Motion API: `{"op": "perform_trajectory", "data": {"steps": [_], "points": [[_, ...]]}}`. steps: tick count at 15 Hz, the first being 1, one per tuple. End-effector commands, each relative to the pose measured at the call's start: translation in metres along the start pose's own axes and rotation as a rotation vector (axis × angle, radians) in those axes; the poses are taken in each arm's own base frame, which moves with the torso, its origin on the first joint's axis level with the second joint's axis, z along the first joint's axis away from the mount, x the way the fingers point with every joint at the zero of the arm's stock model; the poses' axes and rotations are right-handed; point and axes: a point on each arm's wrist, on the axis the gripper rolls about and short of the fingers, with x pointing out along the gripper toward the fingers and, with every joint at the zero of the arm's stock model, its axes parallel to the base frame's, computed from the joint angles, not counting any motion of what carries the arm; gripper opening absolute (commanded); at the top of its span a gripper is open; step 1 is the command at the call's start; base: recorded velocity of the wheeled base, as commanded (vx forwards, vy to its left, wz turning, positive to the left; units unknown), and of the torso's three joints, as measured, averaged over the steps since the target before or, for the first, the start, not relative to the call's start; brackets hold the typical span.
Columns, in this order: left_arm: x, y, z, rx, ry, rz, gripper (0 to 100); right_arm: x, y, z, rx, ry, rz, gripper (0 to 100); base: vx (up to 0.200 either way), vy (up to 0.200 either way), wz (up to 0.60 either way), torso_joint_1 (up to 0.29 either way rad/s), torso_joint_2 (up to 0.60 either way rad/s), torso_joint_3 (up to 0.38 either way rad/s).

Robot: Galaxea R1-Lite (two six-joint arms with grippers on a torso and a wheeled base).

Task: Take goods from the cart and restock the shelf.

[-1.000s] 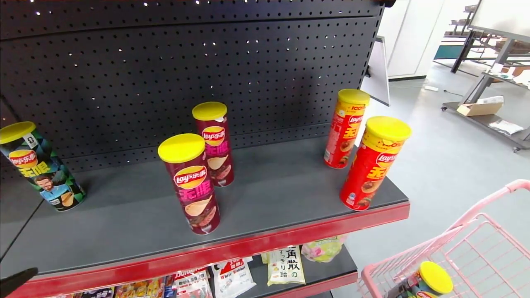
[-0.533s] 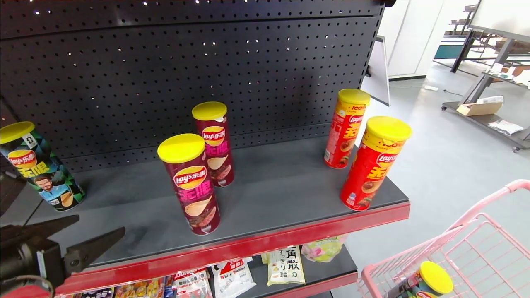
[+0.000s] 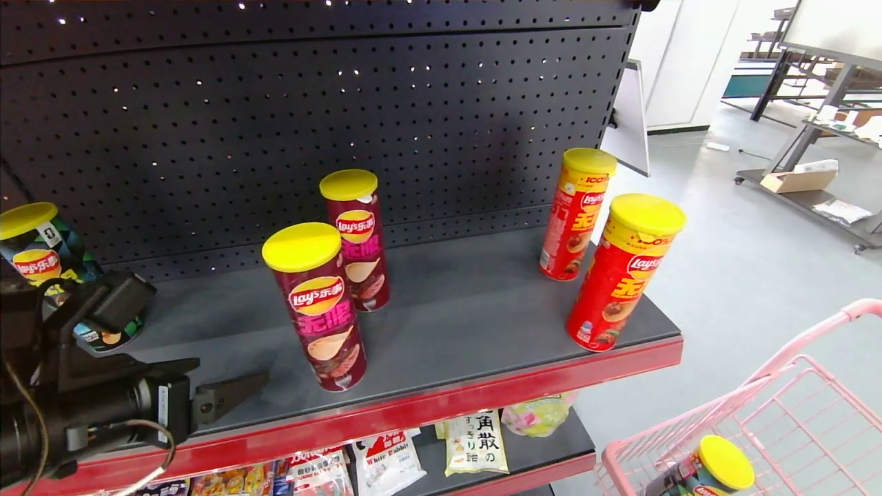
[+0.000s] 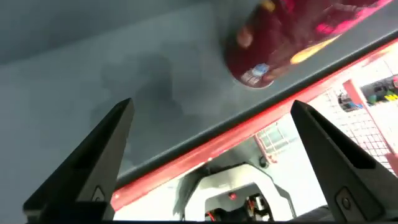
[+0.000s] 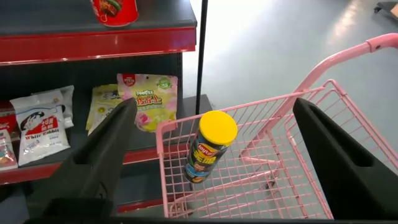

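- At left, we see the left gripper (image 4: 211, 121) spread wide and empty, over the shelf (image 3: 441, 324) front edge, near the front maroon can (image 3: 317, 303).
- Lower right, the pink cart (image 3: 854, 310) holds one yellow-lidded can (image 3: 725, 461).
- The right gripper (image 5: 214, 106), wide apart and empty, hangs above that can.

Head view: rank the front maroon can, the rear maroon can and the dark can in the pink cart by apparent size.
1. front maroon can: largest, though nearest the camera.
2. rear maroon can: smaller, perhaps only because it stands farther back.
3. dark can in the pink cart: smallest as shown, but cut off at the picture's edge.
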Motion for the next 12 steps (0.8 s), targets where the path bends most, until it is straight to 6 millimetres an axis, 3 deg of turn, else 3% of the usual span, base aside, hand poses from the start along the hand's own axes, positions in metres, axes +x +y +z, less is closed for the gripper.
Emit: {"op": "perform_trajectory", "data": {"steps": [1,12], "points": [[0.023,0.002,0.008,0.001,0.032,0.016,100,0.000,0.000,0.000,0.001,0.005,0.001,100,0.000,0.000,0.00,0.000,0.00,0.000],[0.046,0.007,0.005,0.003,0.085,0.092,100,0.000,0.000,0.000,0.004,0.005,0.001,100,0.000,0.000,0.00,0.000,0.00,0.000]]}}
